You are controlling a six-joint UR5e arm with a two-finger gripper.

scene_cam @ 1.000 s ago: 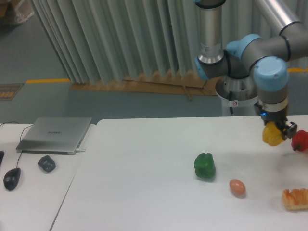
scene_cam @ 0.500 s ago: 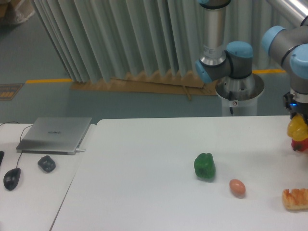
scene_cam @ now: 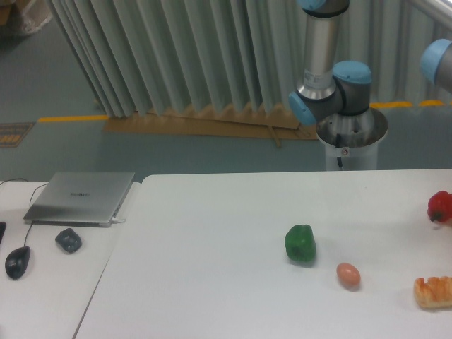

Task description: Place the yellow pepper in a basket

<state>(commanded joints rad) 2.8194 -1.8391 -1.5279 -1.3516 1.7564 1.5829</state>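
The yellow pepper is out of view; it has left the frame past the right edge. The gripper is also out of view. Only the arm's base and lower joints (scene_cam: 332,85) and a bit of a blue joint at the top right corner (scene_cam: 439,63) show. No basket shows in the frame.
On the white table (scene_cam: 212,247) lie a green bell pepper (scene_cam: 300,244), a brown egg (scene_cam: 347,275), a red pepper (scene_cam: 440,206) at the right edge and a piece of bread (scene_cam: 433,292). On the left desk are a laptop (scene_cam: 81,197), a mouse (scene_cam: 17,262) and a dark object (scene_cam: 68,240).
The gripper carried the yellow pepper to the right, past the red pepper, and both have gone out of the frame on the right side.
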